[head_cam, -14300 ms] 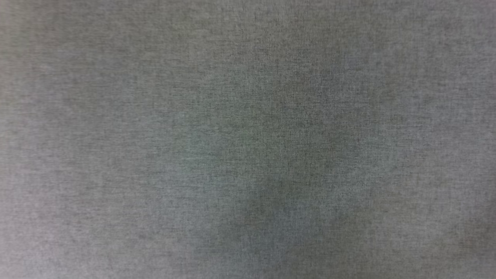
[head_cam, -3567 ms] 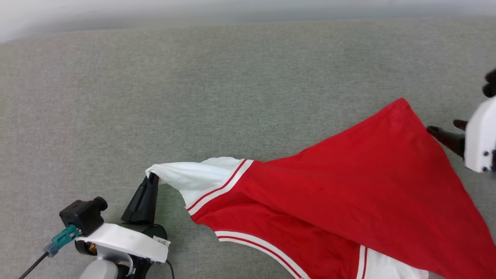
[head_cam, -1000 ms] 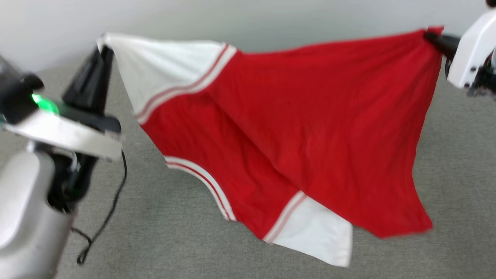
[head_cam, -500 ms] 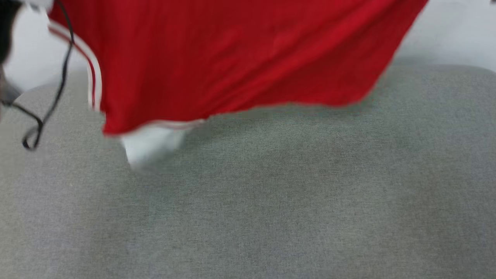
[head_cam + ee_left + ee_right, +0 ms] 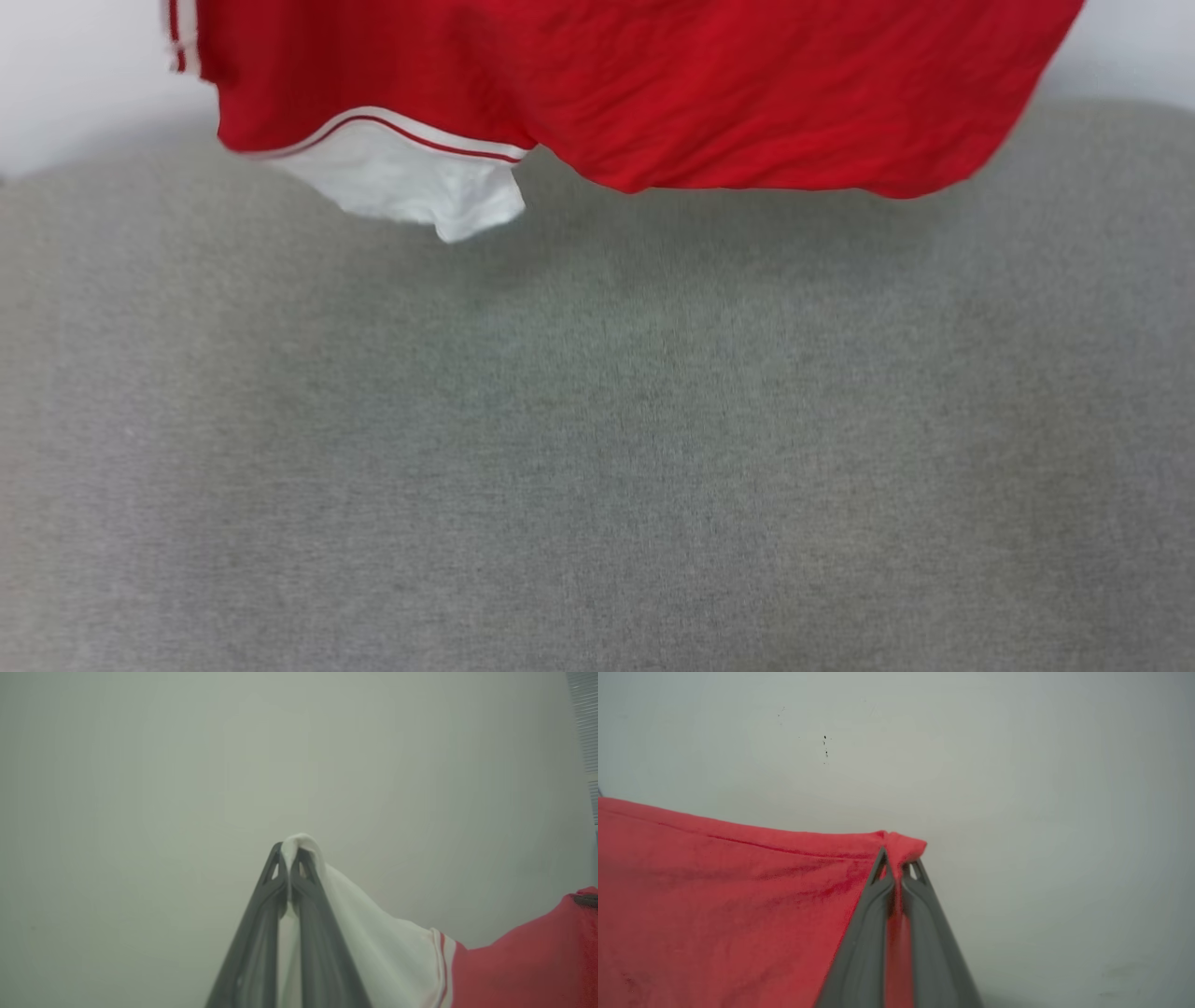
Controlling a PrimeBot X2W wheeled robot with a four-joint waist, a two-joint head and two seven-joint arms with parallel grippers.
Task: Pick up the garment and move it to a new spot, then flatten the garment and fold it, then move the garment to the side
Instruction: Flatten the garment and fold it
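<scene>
The garment [image 5: 709, 93] is a red T-shirt with white sleeves, hanging in the air along the top of the head view, above the grey fabric surface [image 5: 597, 448]. One white sleeve [image 5: 411, 182] with striped trim dangles at its lower left. In the left wrist view my left gripper [image 5: 290, 851] is shut on the tip of a white sleeve [image 5: 364, 924], the red body [image 5: 532, 961] trailing to the right. In the right wrist view my right gripper [image 5: 899, 858] is shut on a red corner of the garment [image 5: 714, 896], which spreads taut to the left.
A pale wall [image 5: 75, 84] rises behind the grey surface, and both wrist views face the wall [image 5: 187, 765]. A window blind [image 5: 586, 732] shows at the right edge of the left wrist view.
The garment has been lifted higher and stretched between both grippers; its hem now hangs clear of the surface. Both arms have left the head view, which has also shifted.
</scene>
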